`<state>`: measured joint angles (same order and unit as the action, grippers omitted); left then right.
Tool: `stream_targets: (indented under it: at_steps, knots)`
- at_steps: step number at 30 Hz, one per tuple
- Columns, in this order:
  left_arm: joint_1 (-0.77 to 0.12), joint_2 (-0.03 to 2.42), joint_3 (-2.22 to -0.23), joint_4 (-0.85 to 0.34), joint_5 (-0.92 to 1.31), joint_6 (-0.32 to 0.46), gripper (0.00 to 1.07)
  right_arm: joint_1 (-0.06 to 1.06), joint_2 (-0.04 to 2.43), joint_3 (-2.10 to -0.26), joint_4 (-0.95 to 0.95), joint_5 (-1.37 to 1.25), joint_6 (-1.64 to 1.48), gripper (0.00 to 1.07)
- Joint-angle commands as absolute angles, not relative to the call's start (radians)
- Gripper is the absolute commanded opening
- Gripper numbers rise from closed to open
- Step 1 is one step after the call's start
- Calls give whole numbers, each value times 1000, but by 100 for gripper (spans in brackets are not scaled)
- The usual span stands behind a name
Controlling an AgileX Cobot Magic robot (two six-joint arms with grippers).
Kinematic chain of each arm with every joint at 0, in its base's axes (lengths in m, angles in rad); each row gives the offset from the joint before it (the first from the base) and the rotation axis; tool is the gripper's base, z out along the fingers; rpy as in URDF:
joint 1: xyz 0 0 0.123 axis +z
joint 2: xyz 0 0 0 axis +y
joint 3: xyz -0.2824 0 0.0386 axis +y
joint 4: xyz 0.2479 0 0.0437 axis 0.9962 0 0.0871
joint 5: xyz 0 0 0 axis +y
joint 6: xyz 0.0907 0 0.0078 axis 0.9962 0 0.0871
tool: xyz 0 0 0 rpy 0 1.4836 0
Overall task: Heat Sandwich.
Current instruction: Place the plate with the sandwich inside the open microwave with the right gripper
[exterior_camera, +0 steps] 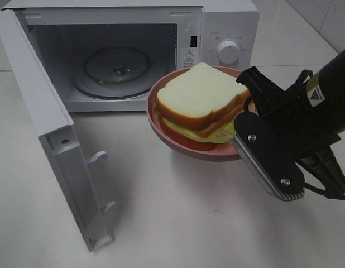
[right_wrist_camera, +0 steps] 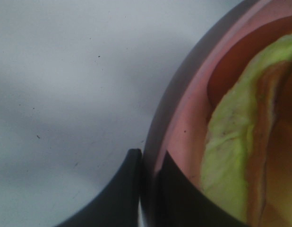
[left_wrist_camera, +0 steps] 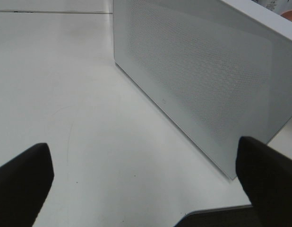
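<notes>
Hanging centre-frame before the open microwave (exterior_camera: 228, 25), the plate (exterior_camera: 186, 149) is clamped by one rim in the right gripper (right_wrist_camera: 148, 165); the sandwich (exterior_camera: 197, 95) could be spilled by any sag.

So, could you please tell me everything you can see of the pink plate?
The pink plate is round and shallow, smooth like plastic or glazed ceramic, with a raised rim and a darker inside. It is tilted toward the camera, held well above the table, in front of the open microwave. The sandwich lies on it, and the fingers of the right gripper pinch its rim, one inside, one outside.
</notes>
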<state>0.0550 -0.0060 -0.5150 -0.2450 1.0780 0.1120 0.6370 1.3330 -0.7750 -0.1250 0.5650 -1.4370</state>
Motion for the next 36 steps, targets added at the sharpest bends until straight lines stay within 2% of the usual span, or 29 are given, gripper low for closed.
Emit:
stream_targets:
  at_steps: [1,24,30,36]
  knots:
    - [57,-21,-515,-247,1072,113,98,620,1355,-774,-91,536,-1486,0]
    - [57,-21,-515,-246,1072,114,98,620,1494,-780,-12,311,-1549,0]
    - [57,-21,-515,-246,1072,114,98,620,1550,-829,147,308,-1697,0]
    - [57,-21,-515,-246,1072,114,98,620,1596,-864,219,310,-1767,0]
